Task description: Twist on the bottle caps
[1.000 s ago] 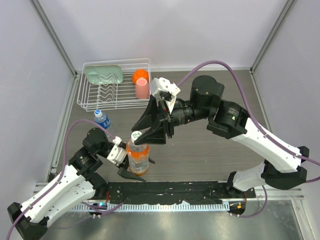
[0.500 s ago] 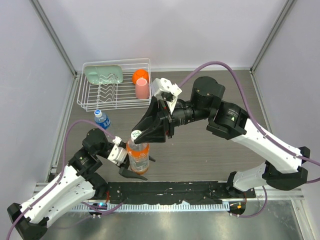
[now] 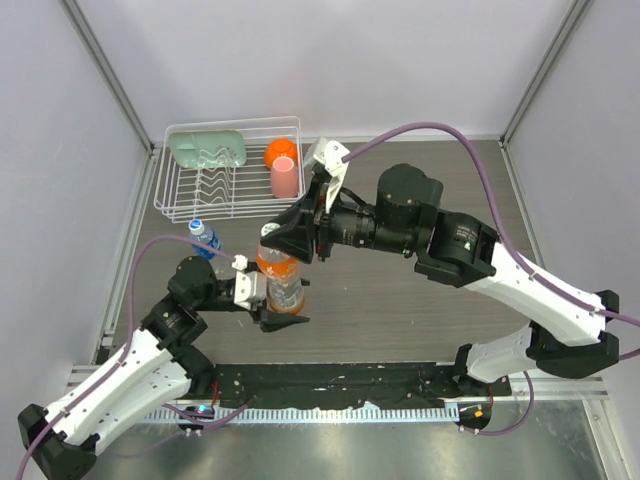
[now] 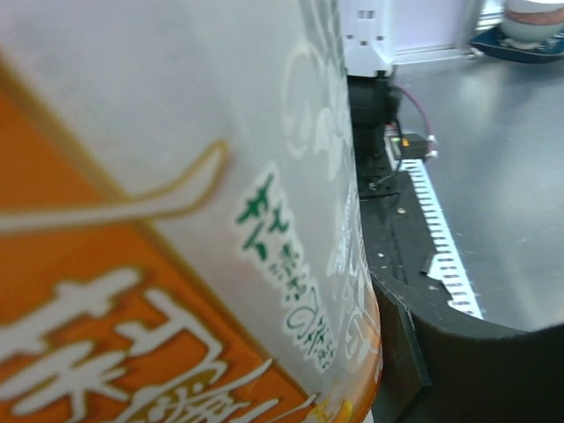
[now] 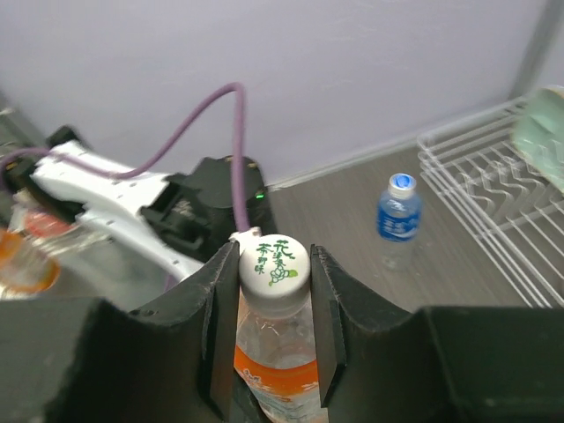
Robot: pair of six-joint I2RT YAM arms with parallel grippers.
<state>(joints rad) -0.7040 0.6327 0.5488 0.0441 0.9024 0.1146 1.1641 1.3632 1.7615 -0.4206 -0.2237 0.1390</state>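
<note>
White cap [image 5: 274, 264] atop the orange bottle [image 5: 271, 366] sits clamped in the right tool [image 5: 272, 257]

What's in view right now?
clear plastic bottle with orange label: one, orange, centre-left of table
round white plastic cap with green print: one, white, on that bottle's neck
small clear plastic bottle with blue label: one, blue, by rack's front, bluish cap on top
white wire dish rack: one, white, far left
pale green oblong dish: one, green, rack's left end
orange plastic cup: one, orange, rack's right end
pink plastic cup: one, pink, beside orange cup
left tool: one, black, closed on orange-label bottle
right tool: one, black, closed on white cap
</note>
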